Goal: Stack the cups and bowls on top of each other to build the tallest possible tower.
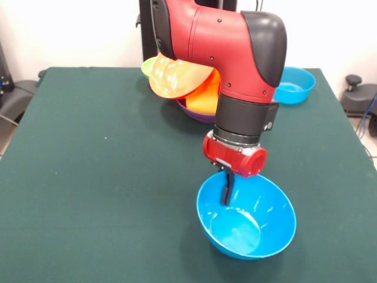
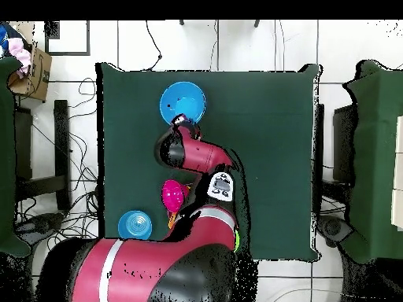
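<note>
A large blue bowl [image 1: 253, 227] sits near the table's front edge; it also shows in the overhead view [image 2: 183, 101]. My gripper [image 1: 227, 191] stands at its far rim, one dark finger [image 1: 226, 193] down inside against the wall, and looks shut on the rim. At the back a pile [image 1: 194, 94] holds a purple bowl [image 1: 197, 113] at the bottom, yellow and orange pieces in it, and a tilted orange bowl [image 1: 174, 76] on top. A light green bowl [image 1: 147, 66] peeks out behind. The arm hides much of the pile. A small blue bowl [image 1: 294, 85] sits at the back right.
The green table [image 1: 88, 177] has open cloth on the left and middle. In the overhead view the pile [image 2: 173, 194] and the small blue bowl [image 2: 134, 224] lie close to the robot's base. Chairs and cables surround the table.
</note>
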Motion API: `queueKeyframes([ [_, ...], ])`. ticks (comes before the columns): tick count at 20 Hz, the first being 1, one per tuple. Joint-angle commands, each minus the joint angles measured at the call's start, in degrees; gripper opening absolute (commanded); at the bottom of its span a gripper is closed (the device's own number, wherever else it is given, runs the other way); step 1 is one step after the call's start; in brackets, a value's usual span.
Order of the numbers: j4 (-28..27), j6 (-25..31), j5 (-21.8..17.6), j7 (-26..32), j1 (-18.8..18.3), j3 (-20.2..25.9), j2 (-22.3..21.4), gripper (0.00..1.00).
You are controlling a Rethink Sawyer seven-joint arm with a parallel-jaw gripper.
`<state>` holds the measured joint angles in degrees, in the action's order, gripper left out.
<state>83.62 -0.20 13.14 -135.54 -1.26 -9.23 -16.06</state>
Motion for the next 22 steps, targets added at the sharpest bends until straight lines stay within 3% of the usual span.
queueKeyframes([
  [1, 9.3, 7.3, -2.9, -3.7, -1.4, 3.1, -7.3, 0.00],
  [4, 15.5, 13.0, -4.0, -1.5, -2.5, 2.3, -15.8, 0.00],
  [8, 20.6, 18.5, -5.2, 1.1, -4.3, 1.6, -22.4, 0.00],
  [14, 26.1, 23.4, -6.3, 2.2, -6.3, 1.6, -29.3, 0.00],
  [22, 31.7, 24.5, -6.3, 0.4, -6.5, 1.9, -35.4, 0.00],
])
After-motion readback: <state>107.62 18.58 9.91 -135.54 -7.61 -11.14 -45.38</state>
